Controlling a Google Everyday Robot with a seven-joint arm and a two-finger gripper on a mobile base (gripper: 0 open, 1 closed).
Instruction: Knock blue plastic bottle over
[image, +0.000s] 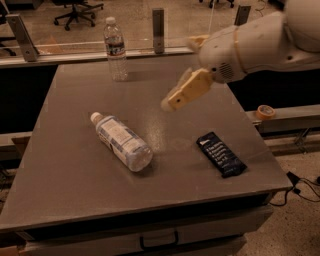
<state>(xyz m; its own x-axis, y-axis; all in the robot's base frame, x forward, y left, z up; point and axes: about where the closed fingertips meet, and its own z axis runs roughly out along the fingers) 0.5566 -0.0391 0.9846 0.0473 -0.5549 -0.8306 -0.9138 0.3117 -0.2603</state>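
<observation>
Gripper (172, 100) hangs in the air above the counter (70, 195), mid-right, touching nothing. It is spread wide open; both tan fingers show. Arm comes in from the upper right, its far end cut off by the frame.

Blue plastic bottle (121, 141) lies on its side left of centre, white cap pointing back-left, well apart from the gripper. So it looks knocked over already.

Handling guess: light, thin-walled and slick, and it dents if squeezed. On its side it rolls easily. No grasp needed; a push high on the body would tip it if upright.

Slim clear bottle (115, 50) stands upright at the back edge. Dark packet (220, 153) lies flat near the front right. Label print is unreadable and the water level is unclear.
</observation>
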